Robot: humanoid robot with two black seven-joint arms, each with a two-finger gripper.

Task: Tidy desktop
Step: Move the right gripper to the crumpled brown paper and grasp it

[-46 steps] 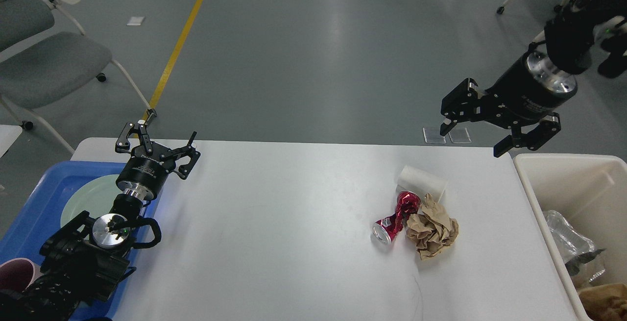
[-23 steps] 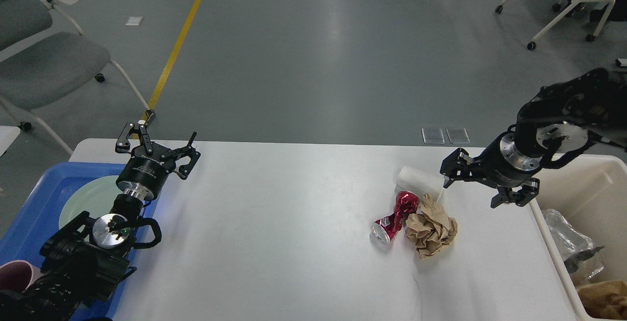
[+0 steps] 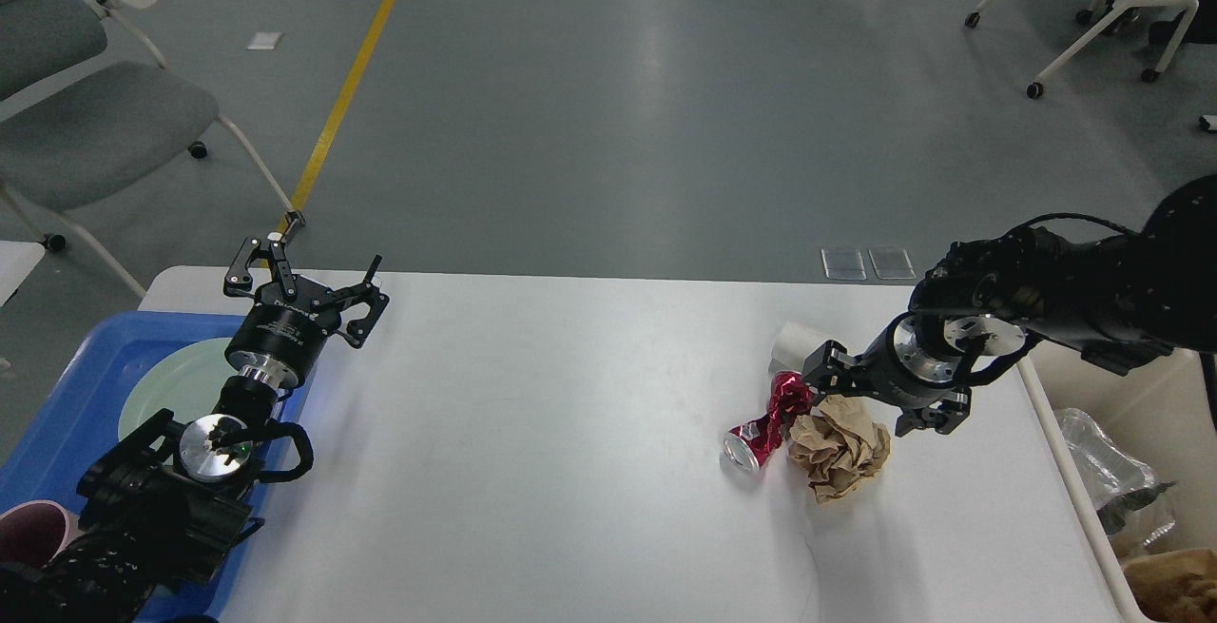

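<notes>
White and matte, the bench (image 3: 570, 471) is filling the lower part of the head view, with a thin dark scratch near its front edge. Right claw (image 3: 860, 401) is now sitting low over the litter cluster at the bench's right side; one second ago it was hanging high beyond the far edge, above the corner of the cream bin (image 3: 1065, 471), and half a second ago it was halfway down beside the white paper cup (image 3: 791, 342). Its fingers are spread wide and are over the crumpled brown paper (image 3: 841, 447); whether they are touching the paper cannot be told, and nothing is gripped. One finger is just beside the far end of the crushed red can (image 3: 765, 428), which is resting against the paper. The cup is lying on its side behind the can, partly hidden by the claw. Can, paper and cup are lying where they lay in both earlier frames.

Left claw (image 3: 306, 282) is unchanged: open, empty, held above the far rim of the blue tray (image 3: 67, 395), over the pale green plate (image 3: 176, 380).
</notes>
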